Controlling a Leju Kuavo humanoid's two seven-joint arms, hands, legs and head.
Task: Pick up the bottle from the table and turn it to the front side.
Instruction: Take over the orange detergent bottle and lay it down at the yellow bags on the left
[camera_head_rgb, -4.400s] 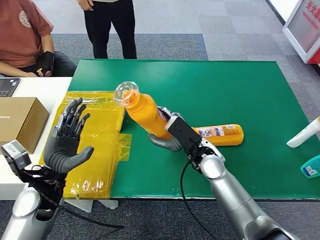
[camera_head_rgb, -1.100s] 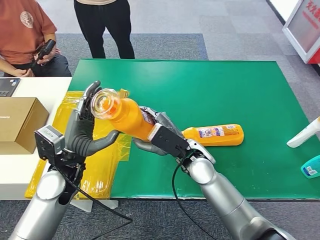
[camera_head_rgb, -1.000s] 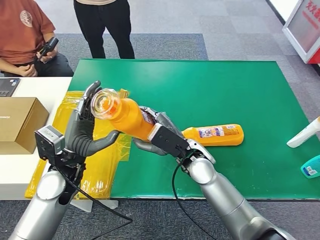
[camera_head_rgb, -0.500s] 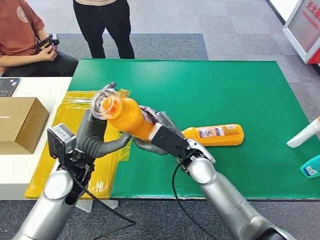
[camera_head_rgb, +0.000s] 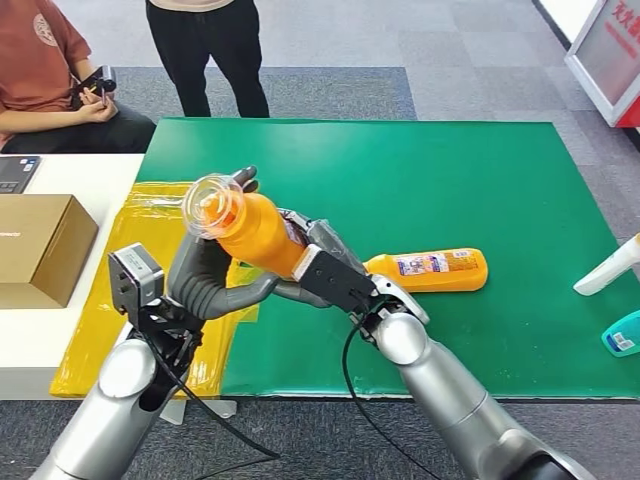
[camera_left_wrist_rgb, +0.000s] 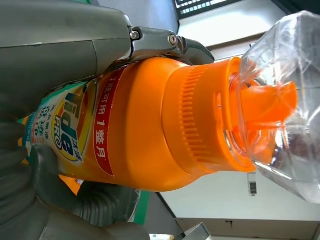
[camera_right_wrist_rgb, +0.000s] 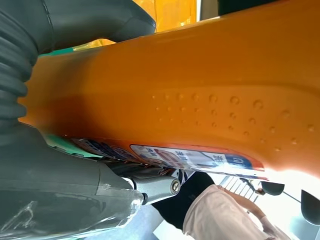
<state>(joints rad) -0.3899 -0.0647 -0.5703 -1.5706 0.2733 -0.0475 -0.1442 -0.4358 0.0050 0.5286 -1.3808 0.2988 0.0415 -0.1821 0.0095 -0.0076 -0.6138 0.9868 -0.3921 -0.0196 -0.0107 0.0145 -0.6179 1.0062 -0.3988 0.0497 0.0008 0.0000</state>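
Both of my hands are on the orange bottle (camera_head_rgb: 260, 232), which I hold tilted in the air above the green surface (camera_head_rgb: 453, 180). My right hand (camera_head_rgb: 321, 268) grips its lower body from beneath. My left hand (camera_head_rgb: 202, 275) wraps the upper part, thumb under and fingers (camera_head_rgb: 245, 177) curling up behind the neck. From my left wrist I see the front label (camera_left_wrist_rgb: 66, 131), the ribbed orange collar and the clear cap (camera_left_wrist_rgb: 286, 100) over the spout. Just beyond my right hand a second orange bottle (camera_head_rgb: 434, 268) lies flat on the surface. Yellow plastic sheeting (camera_head_rgb: 162, 230) lies under my left hand. Farther off, a cardboard box (camera_head_rgb: 41, 245) rests on a white table (camera_head_rgb: 90, 175), and two people (camera_head_rgb: 207, 50) are behind the surface.
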